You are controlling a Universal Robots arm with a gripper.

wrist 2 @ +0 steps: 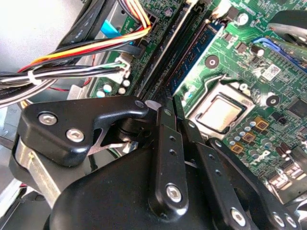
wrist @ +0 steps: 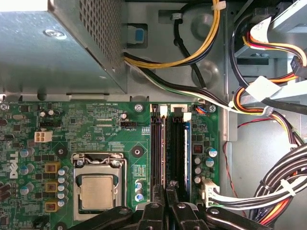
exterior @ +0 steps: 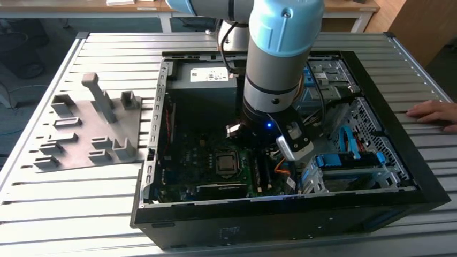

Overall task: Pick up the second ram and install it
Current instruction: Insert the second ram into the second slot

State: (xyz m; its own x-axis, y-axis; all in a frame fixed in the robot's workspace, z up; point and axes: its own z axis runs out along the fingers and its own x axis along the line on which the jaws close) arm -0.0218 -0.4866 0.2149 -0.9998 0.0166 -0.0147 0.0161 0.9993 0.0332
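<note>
Gripper [wrist: 169, 191] fingers pressed together atop second ram [wrist: 186, 153] in mobo slot; recommend pressing straight, evenly.

From my remote station I saw a metal worktable [exterior: 64, 225] of ribbed, pale grey slats, lit brightly enough that the slats shone. Behind it stood a light wooden desk [exterior: 85, 7] with white legs along the far side, and a wooden panel [exterior: 421, 27] rose at the exterior view's right. A bluish-grey floor [exterior: 29, 69] showed at the exterior view's left, with dark objects I could not identify lying in shadow there.
</note>
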